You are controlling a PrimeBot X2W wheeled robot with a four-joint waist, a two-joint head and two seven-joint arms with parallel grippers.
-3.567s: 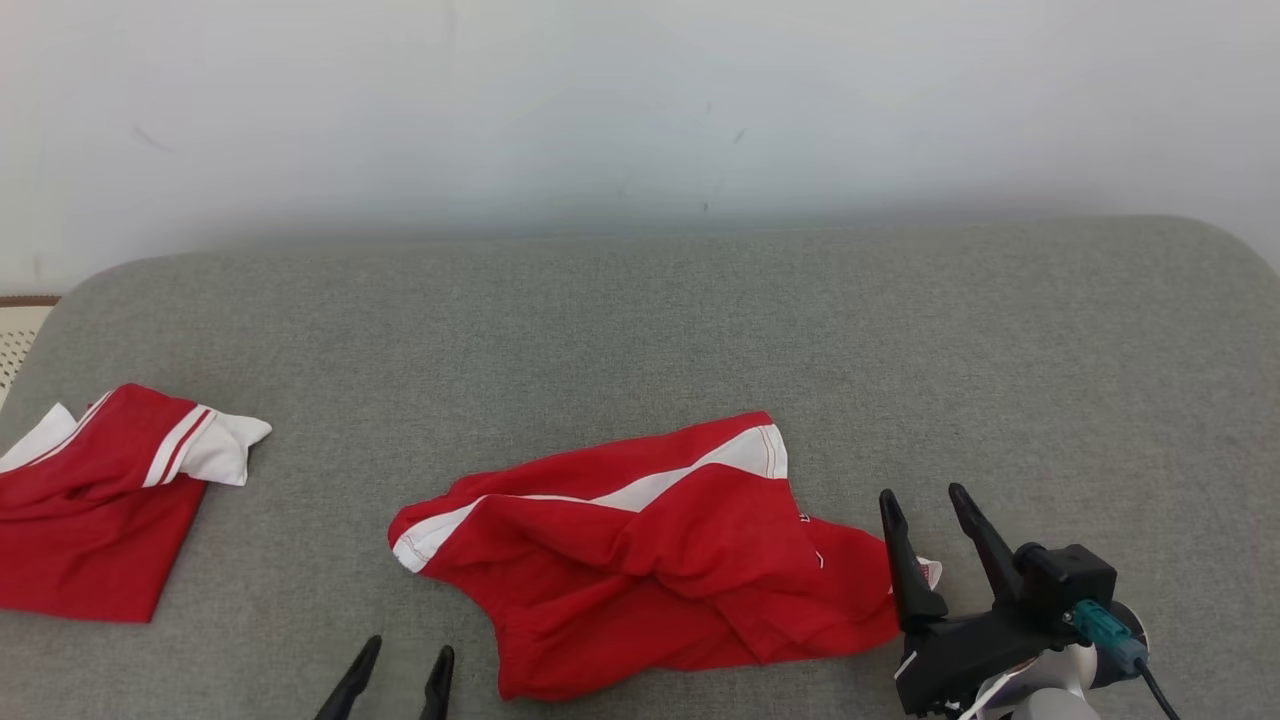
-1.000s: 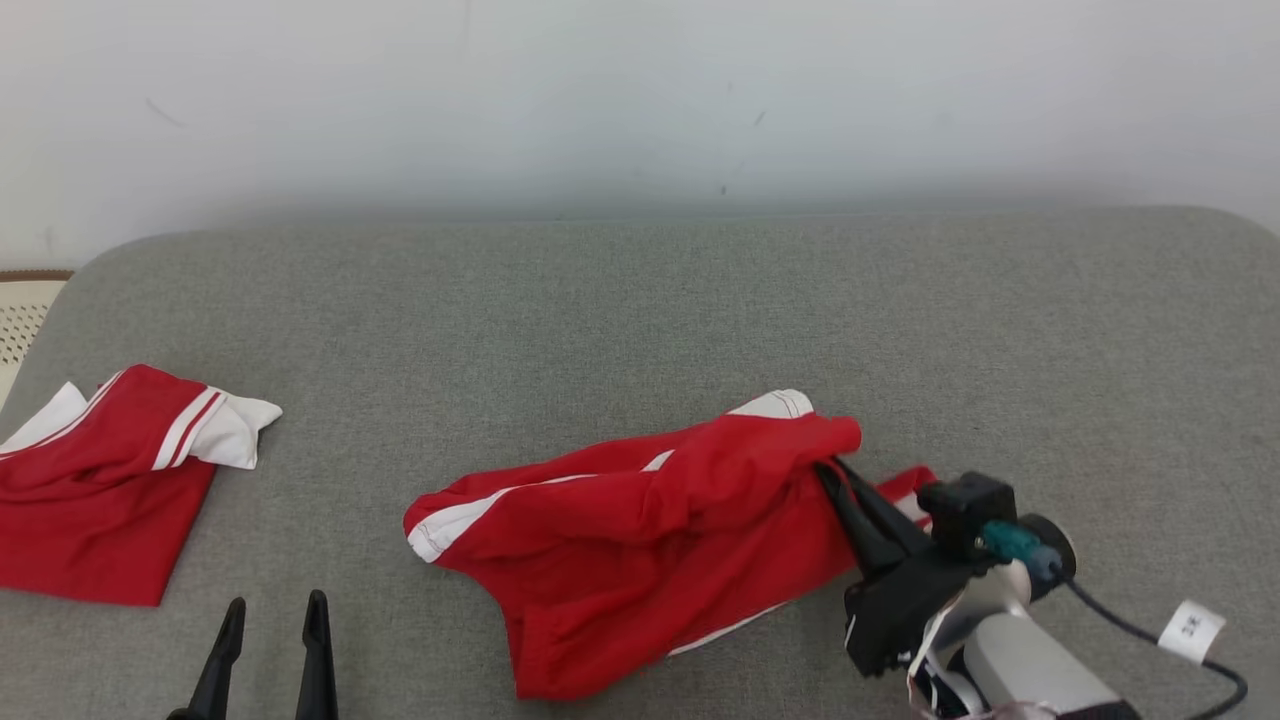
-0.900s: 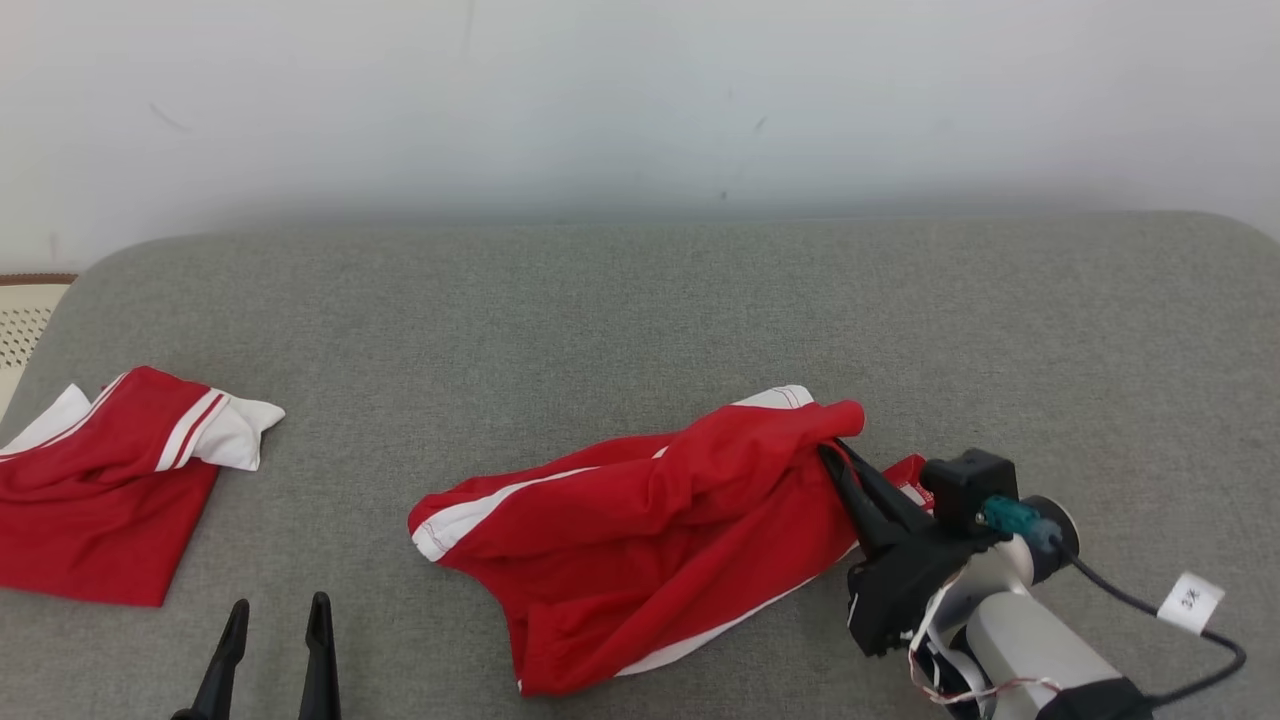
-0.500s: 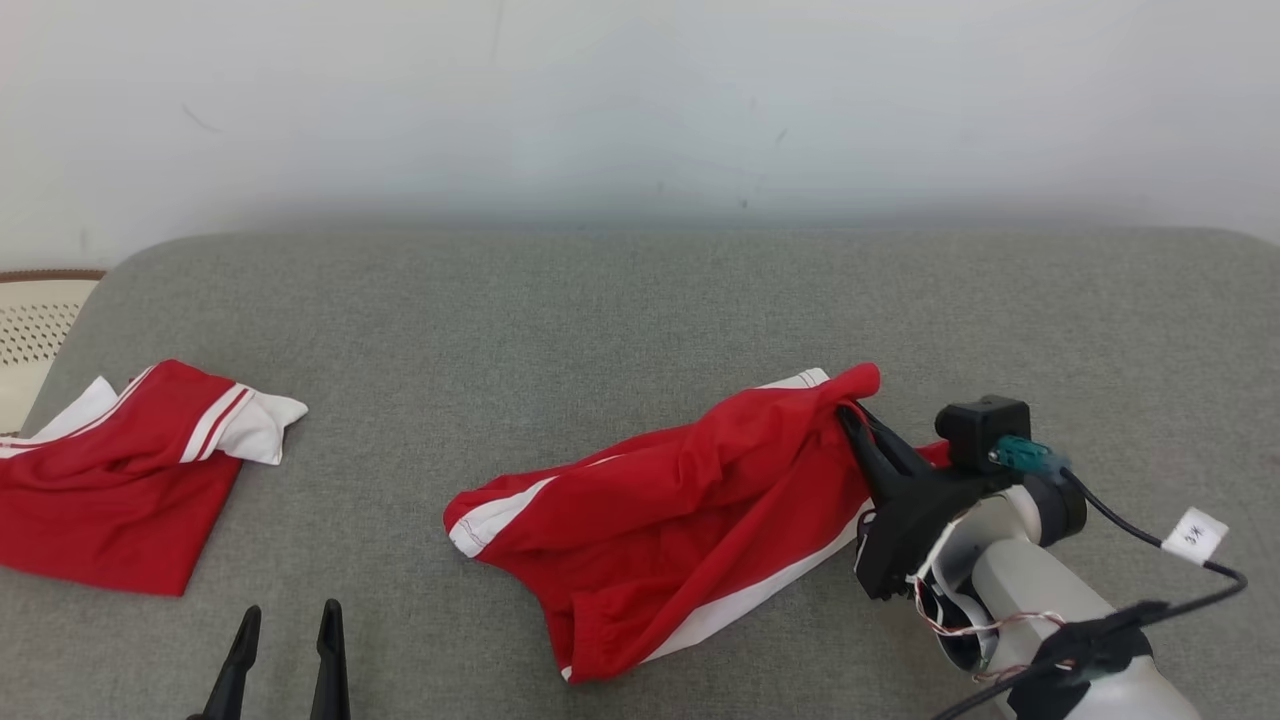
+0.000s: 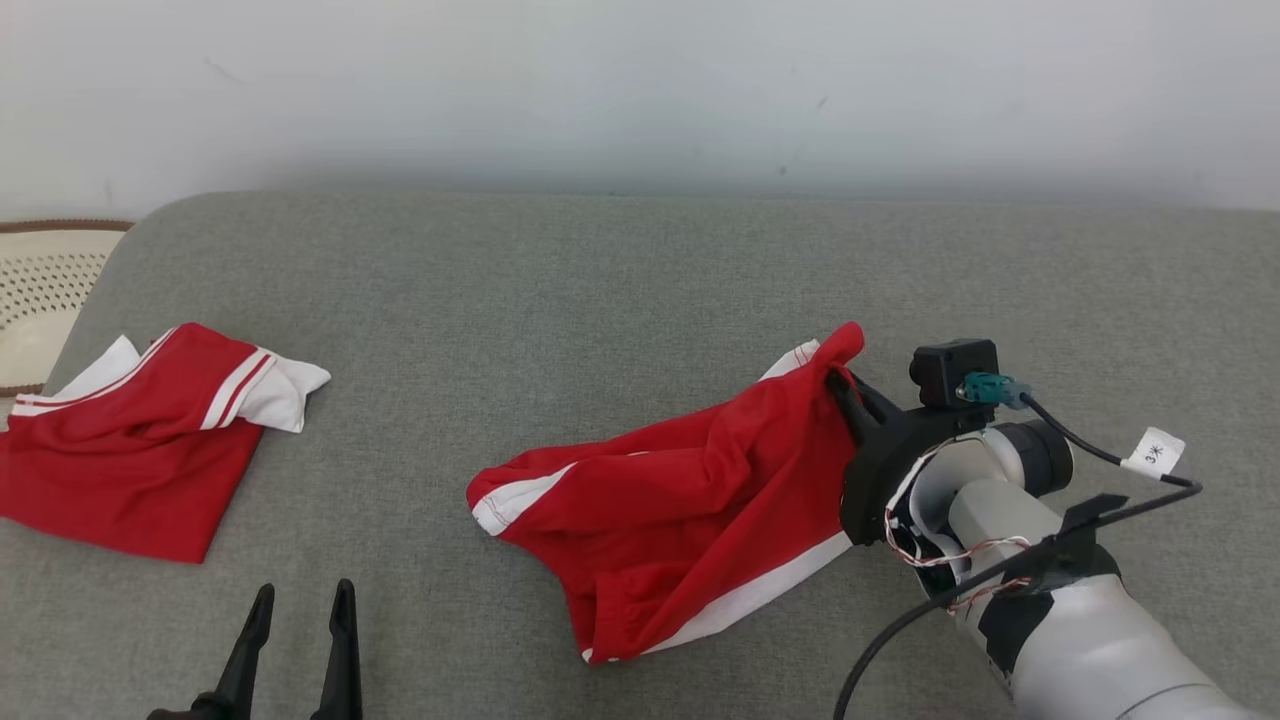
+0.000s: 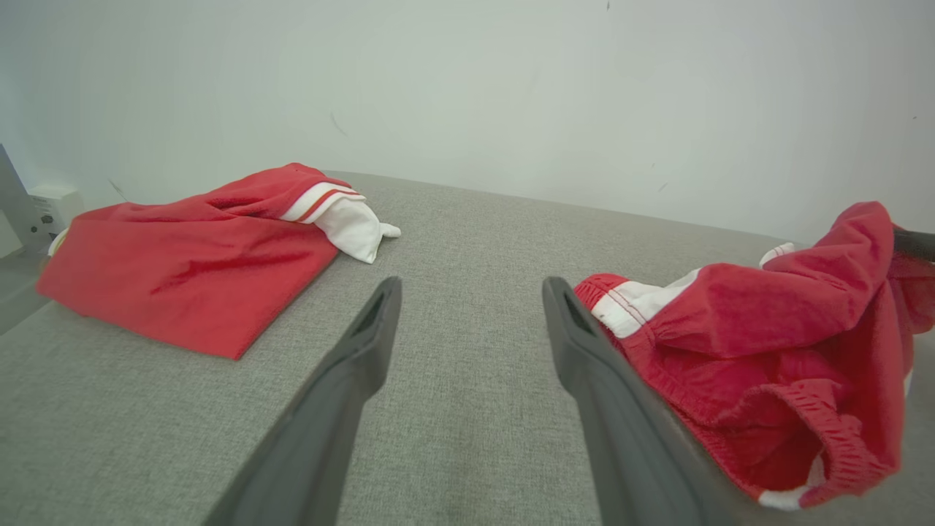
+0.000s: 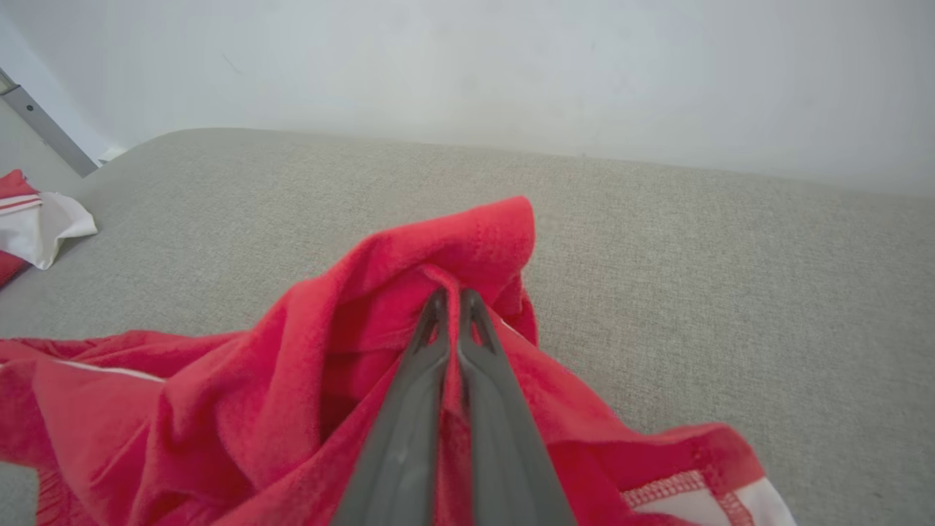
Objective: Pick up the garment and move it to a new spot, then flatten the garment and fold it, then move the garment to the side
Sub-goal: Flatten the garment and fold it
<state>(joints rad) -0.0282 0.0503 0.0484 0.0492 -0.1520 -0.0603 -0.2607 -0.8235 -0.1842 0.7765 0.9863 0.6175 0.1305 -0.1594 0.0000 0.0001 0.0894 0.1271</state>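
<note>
Behind everything you have a pale wall [image 5: 640,80], and below it a broad grey upholstered surface [image 5: 600,280] that runs right across the head view. The garment [image 5: 690,490], red shorts with white side stripes, lies crumpled a little right of centre on that surface. Most of it rests on the grey fabric, but its far right edge is drawn up into a peak.

A second red and white garment [image 5: 130,450] lies well apart from it at the left, near the surface's rounded corner. Past that corner a pale woven thing [image 5: 45,290] shows at the picture's edge. It may be a basket, though too little of it is visible to be sure.

Your right arm [image 5: 1050,560] reaches in from the lower right, and a dark cable [image 5: 1090,455] runs along it. Your right gripper [image 5: 838,380] has its two fingers pressed together on the raised red cloth. In the right wrist view, a fold is pinched between them just under the peak.

Your left gripper [image 5: 305,592] sits at the lower left over bare grey fabric. Its fingers are spread wide with nothing between them, and it is apart from both garments. A small white tag [image 5: 1152,450] hangs on the cable.
</note>
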